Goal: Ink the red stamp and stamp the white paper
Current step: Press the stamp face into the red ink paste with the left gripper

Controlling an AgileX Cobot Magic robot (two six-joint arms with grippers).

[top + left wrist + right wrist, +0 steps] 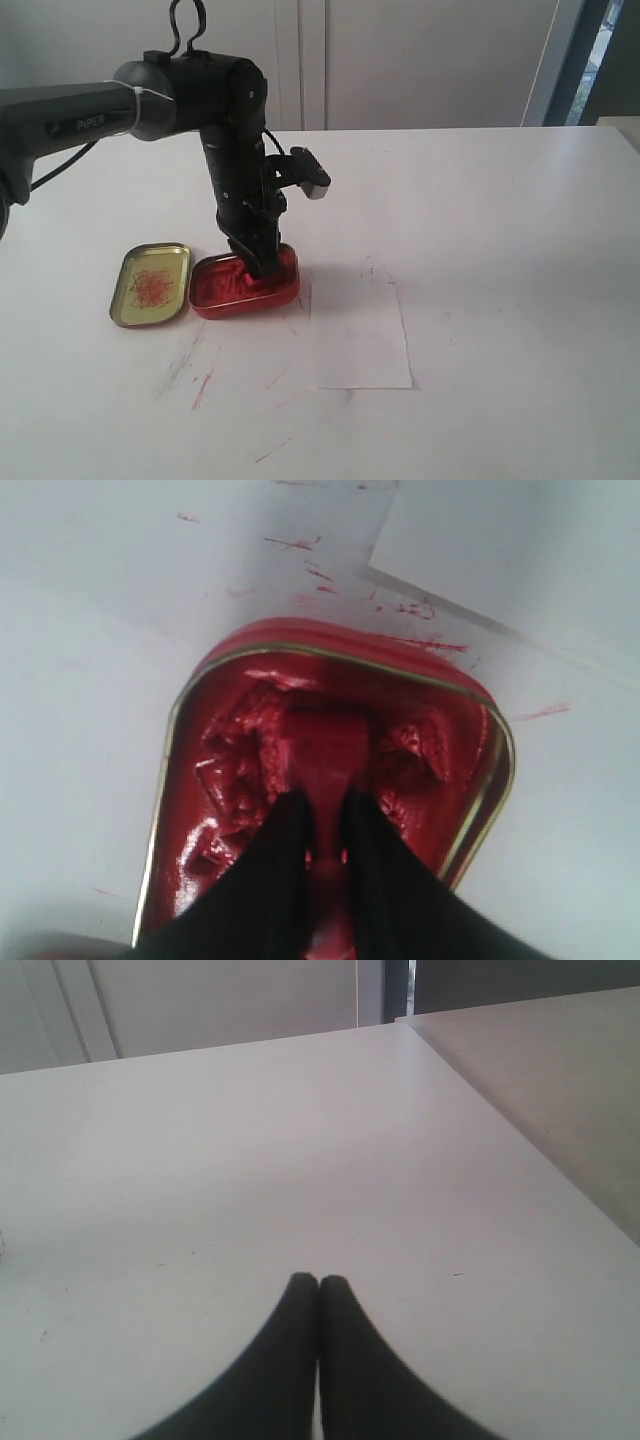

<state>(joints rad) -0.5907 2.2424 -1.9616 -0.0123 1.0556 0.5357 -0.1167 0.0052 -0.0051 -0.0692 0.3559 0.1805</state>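
Observation:
My left gripper (325, 805) is shut on the handle of the red stamp (325, 755), whose blocky base is pressed down into the red ink paste of the open red tin (330, 645). From outside, the left gripper (258, 262) reaches straight down into the tin (245, 285); the stamp is hidden there by the fingers. The white paper (358, 335) lies flat just right of the tin, and one corner of the paper (500, 550) shows in the left wrist view. My right gripper (319, 1282) is shut on nothing, over bare white tabletop, and is out of the exterior view.
The tin's gold lid (151, 284), smeared red inside, lies open just left of the tin. Red ink streaks (200, 365) mark the white tabletop in front of the tin. The table's edge (520, 1150) runs well to the right of the right gripper.

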